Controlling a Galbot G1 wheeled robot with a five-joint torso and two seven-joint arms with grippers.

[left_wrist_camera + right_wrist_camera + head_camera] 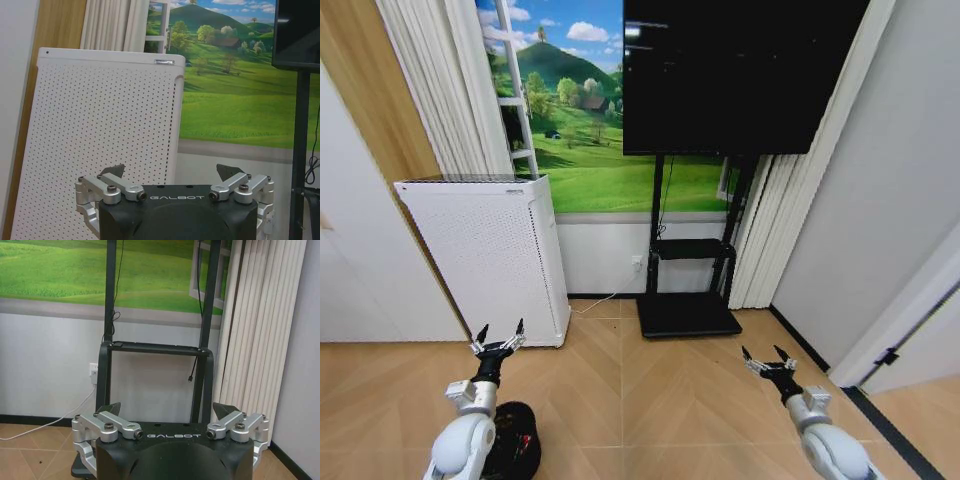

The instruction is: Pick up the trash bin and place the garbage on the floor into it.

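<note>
Trash bin (517, 440) sits on the floor (650, 400) under the left arm, something red inside. Left gripper (499, 337) points forward at the white appliance (490, 255), fingers spread. Right gripper (768, 357) is held up too, fingers spread, holding nothing.

Trash bin (517, 440): partly hidden behind left arm, cut by bottom edge; reddish contents too small to identify.

"GALBOT" stands on the left gripper (170, 175) and right gripper (167, 412) housings.
</note>
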